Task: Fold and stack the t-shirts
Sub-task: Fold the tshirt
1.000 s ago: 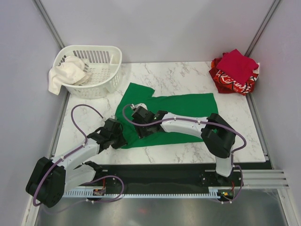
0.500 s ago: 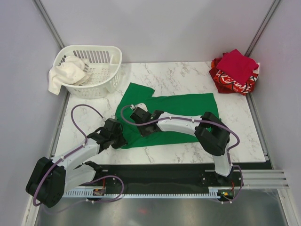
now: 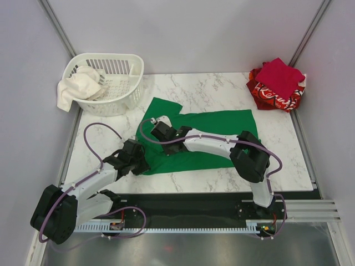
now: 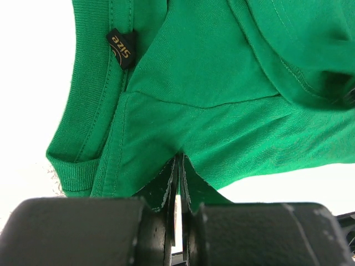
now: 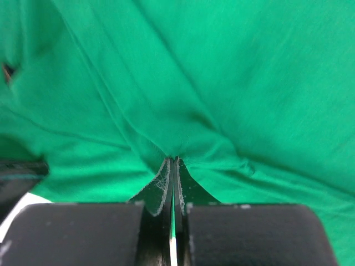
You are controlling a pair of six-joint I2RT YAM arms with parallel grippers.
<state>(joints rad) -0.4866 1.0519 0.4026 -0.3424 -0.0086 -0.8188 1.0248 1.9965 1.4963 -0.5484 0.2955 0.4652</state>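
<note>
The bright green t-shirt point(image 3: 211, 136) lies partly folded across the middle of the marble table, its black size label point(image 4: 121, 47) showing in the left wrist view. My left gripper point(image 3: 138, 160) is shut on the green t-shirt point(image 4: 222, 111) at its near left edge, cloth pinched between the jaws. My right gripper point(image 3: 157, 129) is shut on a pinch of the green t-shirt point(image 5: 222, 83) near its left side. A crimson t-shirt point(image 3: 280, 76) lies folded on top of a red t-shirt with white print point(image 3: 269, 97) at the back right corner.
A white slatted plastic basket point(image 3: 113, 86) stands at the back left, with white cloth point(image 3: 75, 88) draped over its rim. Grey walls close in the table on the left, back and right.
My right gripper has moved a little left and back over the green t-shirt and shut on its cloth. The left arm has not moved.
</note>
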